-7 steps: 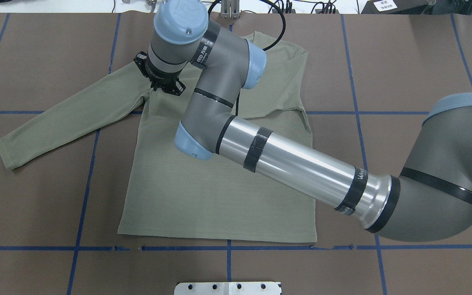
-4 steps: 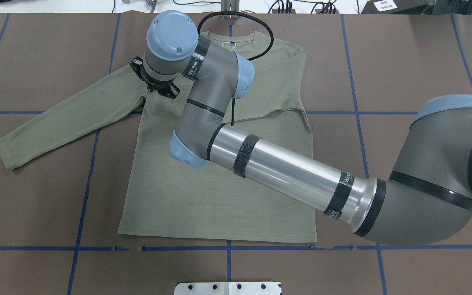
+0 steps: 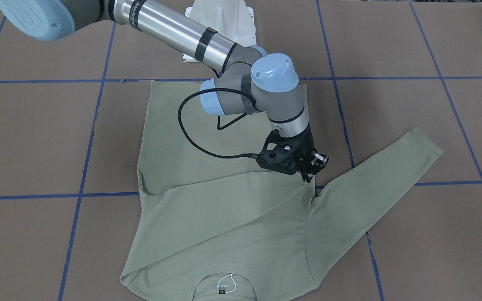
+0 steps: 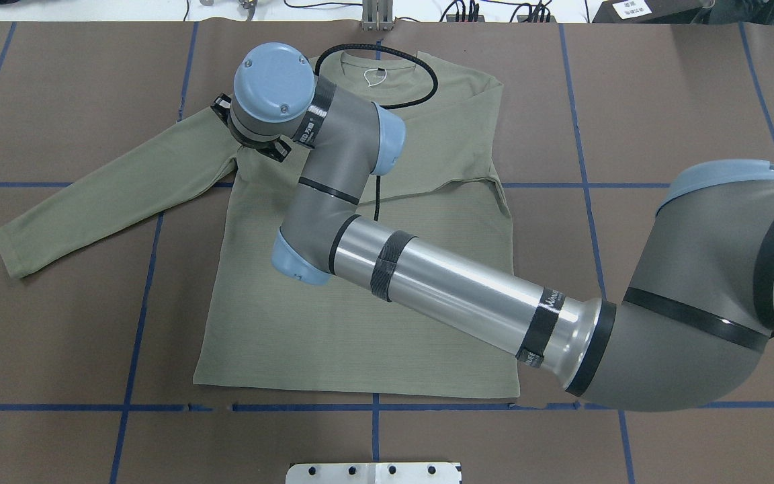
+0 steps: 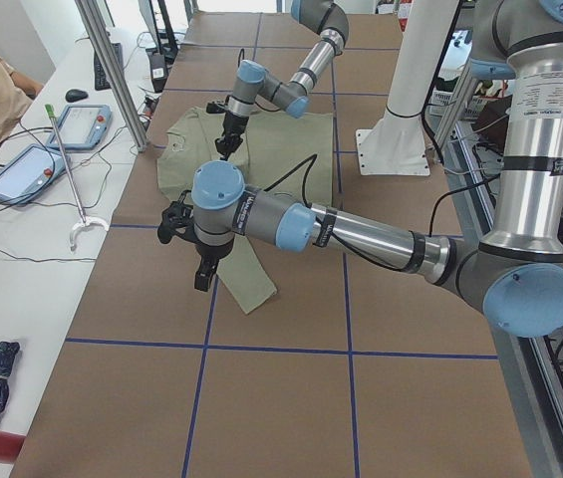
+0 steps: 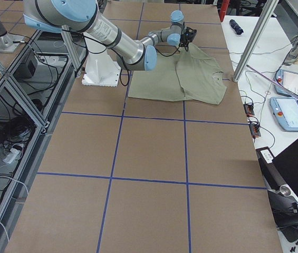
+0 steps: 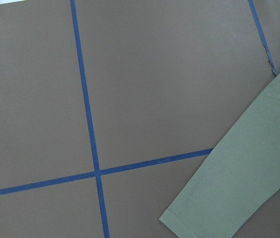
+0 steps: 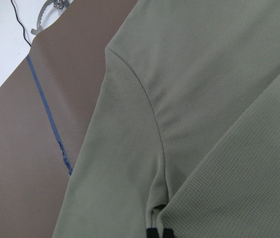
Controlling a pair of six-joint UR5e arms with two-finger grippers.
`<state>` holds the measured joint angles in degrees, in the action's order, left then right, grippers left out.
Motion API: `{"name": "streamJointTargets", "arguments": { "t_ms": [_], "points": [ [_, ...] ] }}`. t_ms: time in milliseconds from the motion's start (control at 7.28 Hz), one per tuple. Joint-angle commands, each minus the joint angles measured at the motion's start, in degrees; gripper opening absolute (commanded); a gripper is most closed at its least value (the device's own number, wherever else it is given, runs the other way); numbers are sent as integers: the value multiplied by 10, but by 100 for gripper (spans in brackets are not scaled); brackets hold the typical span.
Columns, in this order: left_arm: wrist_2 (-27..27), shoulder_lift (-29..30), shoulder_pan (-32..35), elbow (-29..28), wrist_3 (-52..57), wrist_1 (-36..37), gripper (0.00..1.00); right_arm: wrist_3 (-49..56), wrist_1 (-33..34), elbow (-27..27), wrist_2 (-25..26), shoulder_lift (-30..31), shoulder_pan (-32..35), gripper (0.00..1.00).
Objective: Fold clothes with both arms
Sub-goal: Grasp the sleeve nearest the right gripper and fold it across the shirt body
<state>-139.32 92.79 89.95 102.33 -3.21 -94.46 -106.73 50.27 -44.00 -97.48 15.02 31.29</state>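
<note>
Lying flat: sage-green fine-ribbed knit shirt [image 4: 360, 349]

The shirt [image 4: 333, 349] is matt, finely ribbed knit cloth. The table [image 4: 662, 101] wears a matt brown sheet. The right arm [image 4: 454, 296] has a glossy metal tube.

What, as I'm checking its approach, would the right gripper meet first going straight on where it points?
The pale sage-green long-sleeved knit shirt, at the armpit where the outstretched sleeve joins the body. The black two-finger right gripper points down there; whether it touches is unclear.
</note>
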Motion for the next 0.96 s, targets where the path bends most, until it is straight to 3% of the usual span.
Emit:
{"name": "streamJointTargets", "arguments": {
  "t_ms": [0,137,549,687,824],
  "points": [
    [-3,0,-1,1,0,0,100,-6,-1,13,19,-15,-11,88],
    [-3,-1,-2,1,0,0,100,-6,-1,25,34,-15,-10,94],
    [-3,5,-41,-8,-36,-20,100,-12,3,17,21,-17,18,94],
    [-2,3,-65,-33,-60,-88,100,-11,6,-13,-21,9,45,95],
    [-1,5,-94,-90,-102,-167,100,-9,8,-94,-65,72,69,95]
  ]
}}
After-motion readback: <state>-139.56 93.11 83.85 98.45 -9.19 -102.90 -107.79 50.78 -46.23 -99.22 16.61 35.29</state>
